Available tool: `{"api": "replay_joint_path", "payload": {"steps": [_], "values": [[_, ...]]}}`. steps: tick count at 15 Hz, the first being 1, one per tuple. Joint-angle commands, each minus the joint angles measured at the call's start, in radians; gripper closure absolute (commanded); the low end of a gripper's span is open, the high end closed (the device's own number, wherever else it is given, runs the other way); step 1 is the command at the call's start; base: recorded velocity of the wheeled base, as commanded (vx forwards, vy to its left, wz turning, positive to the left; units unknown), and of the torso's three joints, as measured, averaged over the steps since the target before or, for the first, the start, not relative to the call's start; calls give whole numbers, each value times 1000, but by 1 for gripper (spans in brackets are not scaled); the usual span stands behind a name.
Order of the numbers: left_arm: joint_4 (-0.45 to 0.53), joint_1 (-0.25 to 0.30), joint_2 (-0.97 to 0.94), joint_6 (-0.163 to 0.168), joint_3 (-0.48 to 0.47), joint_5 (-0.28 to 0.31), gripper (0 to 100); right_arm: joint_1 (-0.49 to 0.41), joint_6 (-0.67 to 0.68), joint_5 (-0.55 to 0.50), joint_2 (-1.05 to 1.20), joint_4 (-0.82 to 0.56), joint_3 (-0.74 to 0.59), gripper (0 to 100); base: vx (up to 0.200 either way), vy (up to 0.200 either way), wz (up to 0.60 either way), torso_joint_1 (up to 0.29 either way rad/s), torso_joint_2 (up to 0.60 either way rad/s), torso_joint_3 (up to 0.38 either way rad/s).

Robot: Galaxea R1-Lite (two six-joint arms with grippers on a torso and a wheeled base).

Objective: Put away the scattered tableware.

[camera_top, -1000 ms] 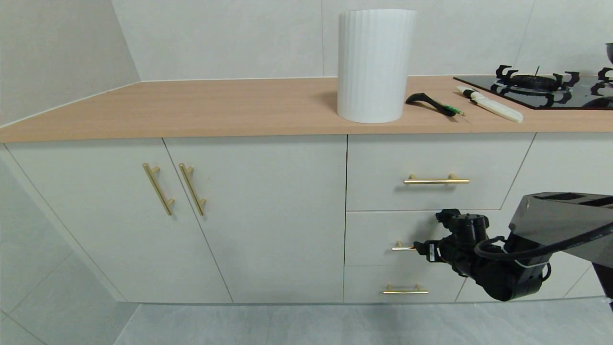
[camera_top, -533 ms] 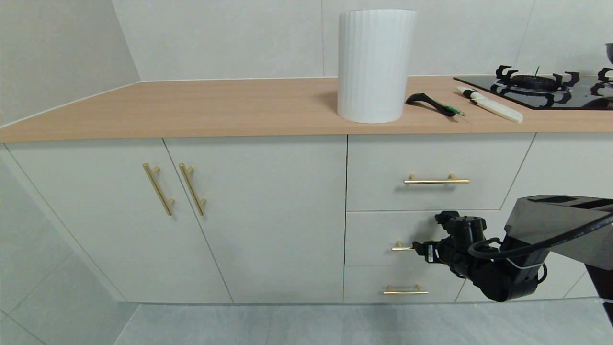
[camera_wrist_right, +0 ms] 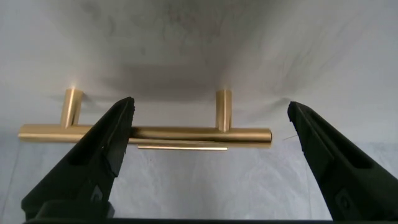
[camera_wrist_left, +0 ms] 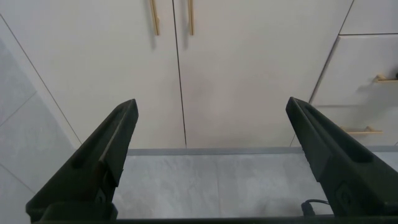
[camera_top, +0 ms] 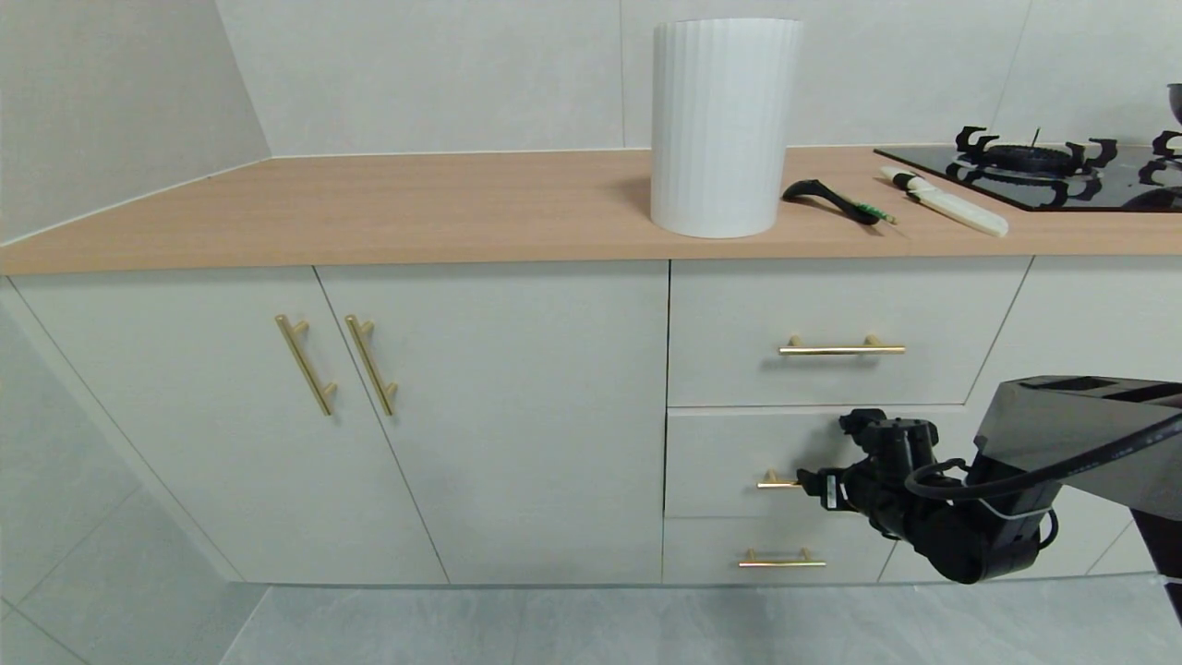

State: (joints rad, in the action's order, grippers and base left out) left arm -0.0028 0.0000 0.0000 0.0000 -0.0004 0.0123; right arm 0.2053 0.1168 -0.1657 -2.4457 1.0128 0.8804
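The ladle [camera_top: 829, 198] and the knife [camera_top: 944, 213] lie on the counter [camera_top: 369, 208], right of a tall white ribbed container [camera_top: 721, 125]. The ladle lies just beside the container, and the knife is farther right, its far end near the stove [camera_top: 1034, 175]. All three sit close to the counter's near edge. Left of the container the wood top runs to the wall corner.

Under the counter there are two doors [camera_top: 351, 416] on the left and three drawers on the right, all with gold bar handles. The right gripper [camera_top: 805, 480] is at the handle [camera_top: 776, 481] of the middle drawer [camera_top: 716, 462], covering the bar's right part. This drawer's front seems to stand slightly out from the top drawer [camera_top: 831, 305] and bottom drawer [camera_top: 702, 545].

In the right wrist view the jaws are spread wide and grip nothing. The bar lies across the gap, with one finger [camera_wrist_right: 99, 155] in front of it and the other finger just past the bar's end. Whether either finger touches the bar cannot be told. A small white label [camera_top: 828, 490] sits on the gripper, its print too small to read.

The left gripper [camera_wrist_left: 211, 106] hangs low over the grey floor [camera_wrist_left: 205, 186], well apart from the doors. Its jaws are also spread wide, with nothing between them.
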Motion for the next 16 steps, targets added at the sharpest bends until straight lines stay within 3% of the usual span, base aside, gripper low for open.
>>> {"api": "replay_joint_path", "payload": {"steps": [1, 7, 14, 16], "values": [[0, 0, 0, 0, 0, 0, 0, 0, 0, 0, 8, -6, -5, 0, 0, 0, 0, 0, 0, 0], [1, 0, 0, 0, 0, 0, 0, 2, -3, 0, 37, -34, -40, 0, 0, 0, 0, 0, 0, 0], [0, 0, 2, 0, 0, 0, 0, 2, -3, 14, 390, -362, -101, 0, 0, 0, 0, 0, 0, 0], [0, 0, 2, 0, 0, 0, 0, 8, -3, 20, 456, -384, -107, 0, 0, 0, 0, 0, 0, 0]]}}
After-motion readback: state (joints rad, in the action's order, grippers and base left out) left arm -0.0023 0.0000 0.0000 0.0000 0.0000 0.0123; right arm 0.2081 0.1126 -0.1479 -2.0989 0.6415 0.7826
